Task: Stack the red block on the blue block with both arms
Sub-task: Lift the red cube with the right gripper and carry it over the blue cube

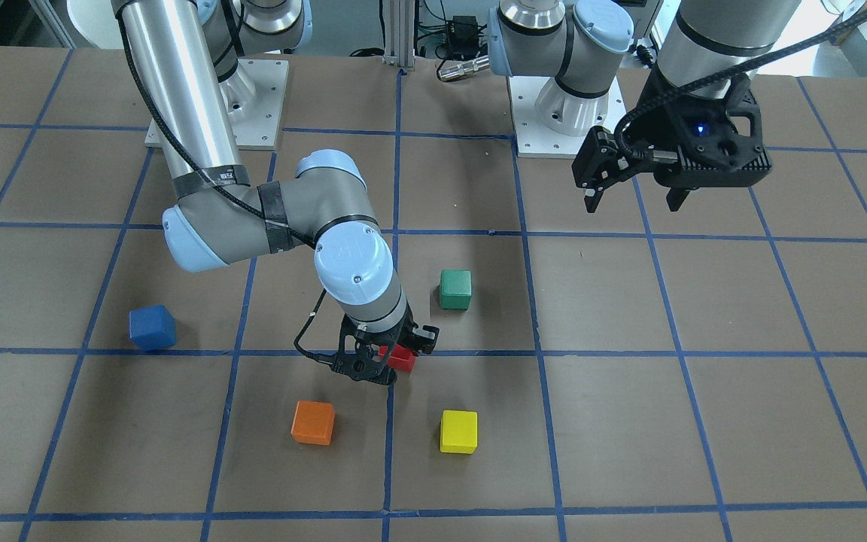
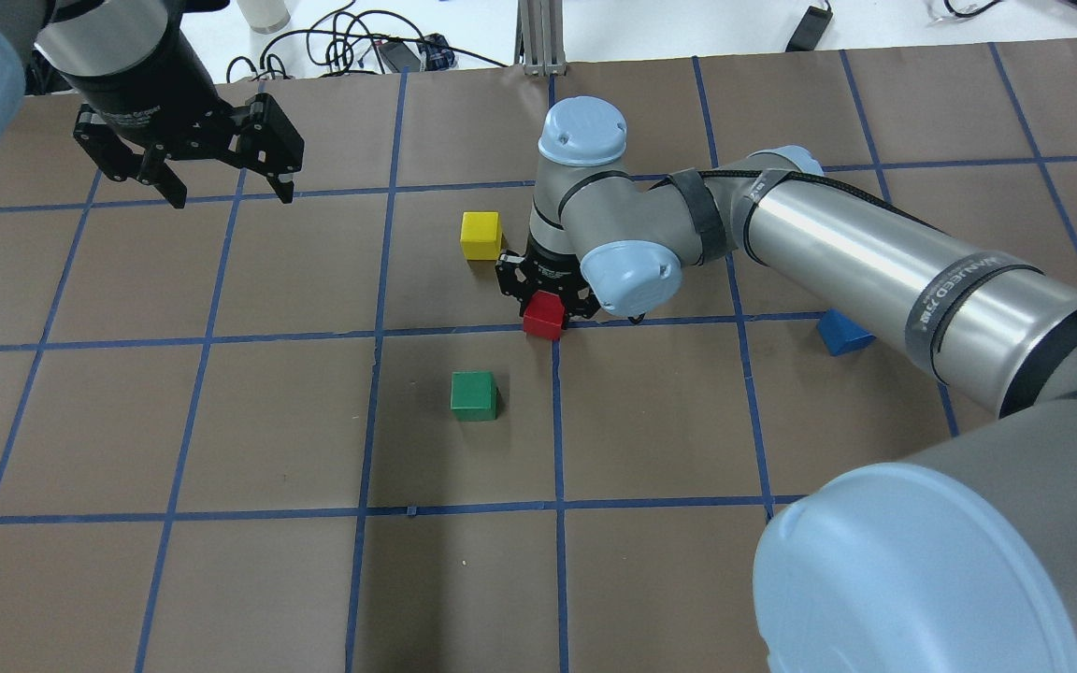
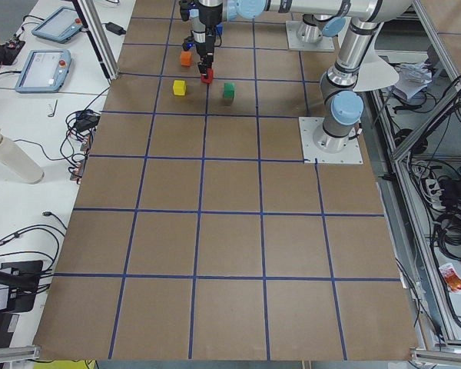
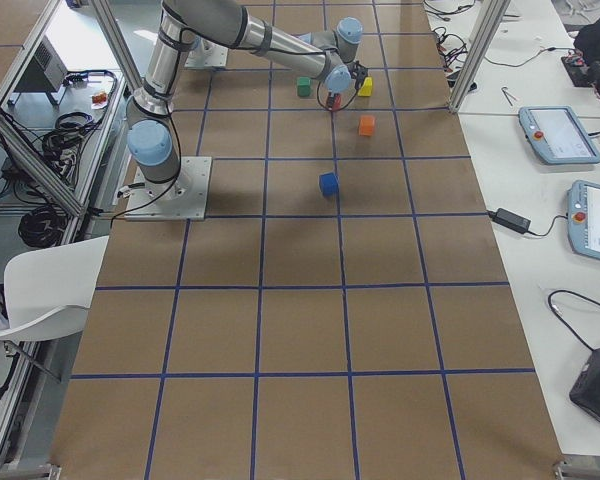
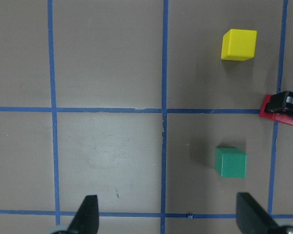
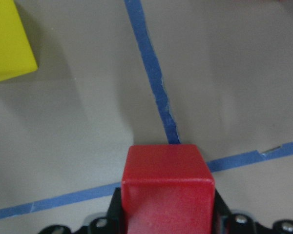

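Observation:
The red block [image 1: 405, 360] sits between the fingers of my right gripper [image 1: 394, 363] near the table's middle, on a blue tape line; it also shows in the overhead view [image 2: 545, 314] and fills the bottom of the right wrist view [image 6: 166, 183]. The gripper is shut on it, low at the table; I cannot tell whether the block is lifted. The blue block [image 1: 152, 327] stands alone on the robot's right side, partly behind the right forearm in the overhead view [image 2: 842, 332]. My left gripper [image 1: 633, 202] hangs open and empty, high above the table on the left side [image 2: 230, 192].
A green cube [image 1: 454, 290] lies just toward the robot from the red block, a yellow cube [image 1: 458, 431] and an orange cube [image 1: 313, 422] on the far side. The right arm's elbow and forearm [image 2: 838, 252] span the table between the red and blue blocks.

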Available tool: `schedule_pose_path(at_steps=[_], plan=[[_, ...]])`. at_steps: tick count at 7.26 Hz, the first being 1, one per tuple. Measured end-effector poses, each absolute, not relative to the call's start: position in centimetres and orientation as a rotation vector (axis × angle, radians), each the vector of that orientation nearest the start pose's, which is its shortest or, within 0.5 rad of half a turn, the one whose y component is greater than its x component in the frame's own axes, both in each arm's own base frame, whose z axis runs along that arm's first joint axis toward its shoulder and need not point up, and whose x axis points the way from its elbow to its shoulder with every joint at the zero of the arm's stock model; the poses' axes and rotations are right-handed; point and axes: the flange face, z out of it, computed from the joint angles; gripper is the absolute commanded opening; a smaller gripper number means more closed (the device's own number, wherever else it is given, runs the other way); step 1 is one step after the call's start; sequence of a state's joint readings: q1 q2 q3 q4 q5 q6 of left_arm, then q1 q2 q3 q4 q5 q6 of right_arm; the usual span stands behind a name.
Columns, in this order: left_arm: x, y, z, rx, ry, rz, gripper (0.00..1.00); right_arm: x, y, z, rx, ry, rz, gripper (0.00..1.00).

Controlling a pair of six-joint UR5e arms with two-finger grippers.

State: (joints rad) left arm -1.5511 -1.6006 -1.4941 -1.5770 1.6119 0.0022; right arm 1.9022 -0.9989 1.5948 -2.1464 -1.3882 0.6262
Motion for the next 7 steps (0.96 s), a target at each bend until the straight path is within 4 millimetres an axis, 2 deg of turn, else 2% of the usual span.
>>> schedule_pose_path(at_steps=[1, 2, 3, 4, 5, 7], plan=[[-11.9, -51.0, 51.1, -0.026, 3.09, -0.063, 1.0, 35.4, -56.8, 21.0, 0.435, 2.948, 0.135, 0.0], [-11.8, -50.9, 51.2, -0.026, 3.082, -0.067, 1.0, 34.9, -57.0, 23.2, 0.423, 2.944, 0.101, 0.0], [-11.6, -50.8, 51.3, -0.026, 3.066, -0.069, 1.0, 33.4, -57.4, 26.0, 0.395, 2.946, 0.076, 0.0], [-11.5, -50.8, 51.4, -0.027, 3.049, -0.07, 1.0, 30.5, -58.1, 28.8, 0.376, 2.95, 0.077, 0.0], [-11.4, -50.8, 51.4, -0.027, 3.041, -0.07, 1.0, 26.5, -58.7, 31.4, 0.364, 2.95, 0.09, 0.0], [-11.4, -50.8, 51.3, -0.034, 3.038, -0.066, 1.0, 18.9, -58.9, 35.2, 0.283, 2.968, 0.098, 0.0]])
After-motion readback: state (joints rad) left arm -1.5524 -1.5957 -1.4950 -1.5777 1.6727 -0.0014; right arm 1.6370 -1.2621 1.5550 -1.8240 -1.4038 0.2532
